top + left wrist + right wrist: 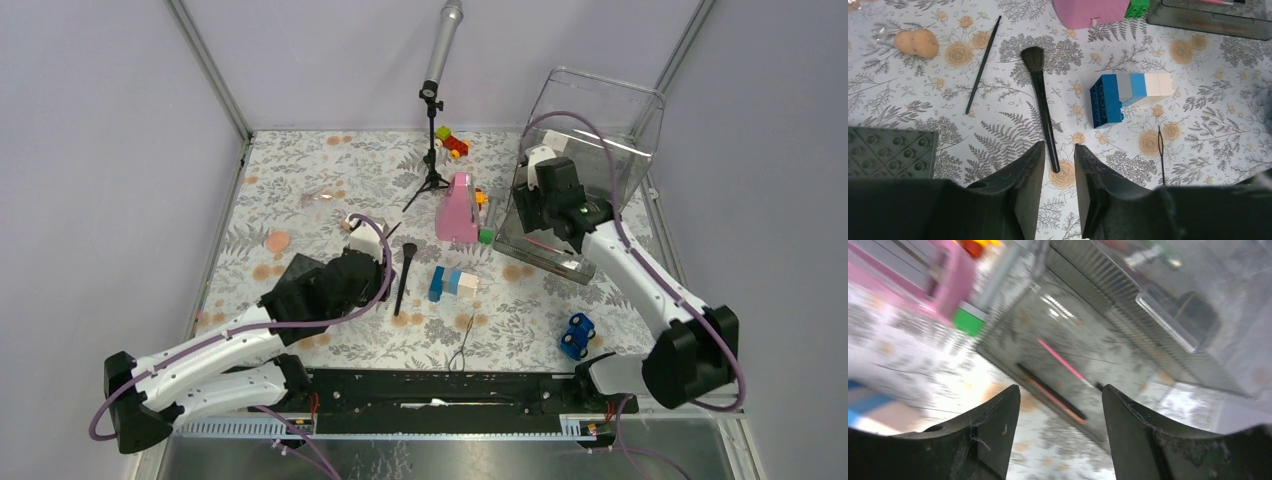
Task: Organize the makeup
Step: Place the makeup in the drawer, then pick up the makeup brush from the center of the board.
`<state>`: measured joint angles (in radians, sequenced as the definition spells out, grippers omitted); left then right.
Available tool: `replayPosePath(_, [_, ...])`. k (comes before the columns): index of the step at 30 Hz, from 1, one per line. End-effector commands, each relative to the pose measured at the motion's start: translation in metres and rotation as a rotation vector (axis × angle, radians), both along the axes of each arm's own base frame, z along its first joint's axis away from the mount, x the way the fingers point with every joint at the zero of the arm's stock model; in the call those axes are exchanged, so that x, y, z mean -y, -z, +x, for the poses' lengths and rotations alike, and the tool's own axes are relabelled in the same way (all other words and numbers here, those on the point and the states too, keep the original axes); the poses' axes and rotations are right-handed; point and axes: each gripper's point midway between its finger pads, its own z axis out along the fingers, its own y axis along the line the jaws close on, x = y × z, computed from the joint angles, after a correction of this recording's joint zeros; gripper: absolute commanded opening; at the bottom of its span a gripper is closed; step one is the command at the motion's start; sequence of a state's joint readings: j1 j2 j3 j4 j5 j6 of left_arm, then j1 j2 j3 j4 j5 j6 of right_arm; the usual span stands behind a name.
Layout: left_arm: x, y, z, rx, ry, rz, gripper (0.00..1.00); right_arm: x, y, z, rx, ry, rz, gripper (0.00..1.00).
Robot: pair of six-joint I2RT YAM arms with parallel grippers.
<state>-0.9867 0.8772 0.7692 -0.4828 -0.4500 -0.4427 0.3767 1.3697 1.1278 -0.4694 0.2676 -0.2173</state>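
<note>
Just beyond left gripper (1059, 147), black brush (1039, 92) lying flat, jaws apart

A brush (1040, 100) is laid on the table (1228, 130), flanked on its left by a thin pencil (983, 64) and on its right by toy blocks (1130, 95). Two sponges (916, 43) are placed left of the pencil. Further pencils (1060, 359) are contained in the organiser tray (560, 265) at the right rear.

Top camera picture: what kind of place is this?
Probably a robot lab booth: plain walls with metal frame posts, a tripod stand, and two robot arms bolted to a flowery table.
</note>
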Motion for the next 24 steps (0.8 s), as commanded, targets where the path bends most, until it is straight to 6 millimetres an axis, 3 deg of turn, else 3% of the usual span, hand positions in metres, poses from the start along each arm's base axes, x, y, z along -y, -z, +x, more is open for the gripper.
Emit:
replayPosePath(1, [-0.009, -0.018, 0.011, 0.036, -0.082, -0.031, 0.36, -0.054, -0.018, -0.017, 0.027, 0.142, 0.496, 0.67])
replayPosePath(4, [-0.022, -0.035, 0.020, 0.060, -0.101, 0.010, 0.40, -0.082, -0.016, -0.037, 0.081, 0.201, 0.631, 0.72])
replayPosePath(8, [-0.043, -0.051, 0.034, 0.064, -0.142, 0.045, 0.43, -0.140, -0.024, -0.061, 0.069, 0.193, 0.745, 0.73])
replayPosePath(15, [-0.084, -0.046, 0.045, 0.074, -0.232, 0.085, 0.44, -0.253, -0.027, -0.085, -0.015, 0.151, 0.771, 0.73])
replayPosePath(20, [-0.098, -0.027, 0.042, 0.089, -0.270, 0.111, 0.46, -0.307, 0.019, -0.090, -0.118, 0.167, 0.677, 0.72])
replayPosePath(24, [-0.099, -0.024, 0.041, 0.107, -0.293, 0.064, 0.48, -0.316, 0.060, -0.082, -0.151, 0.247, 0.585, 0.72])
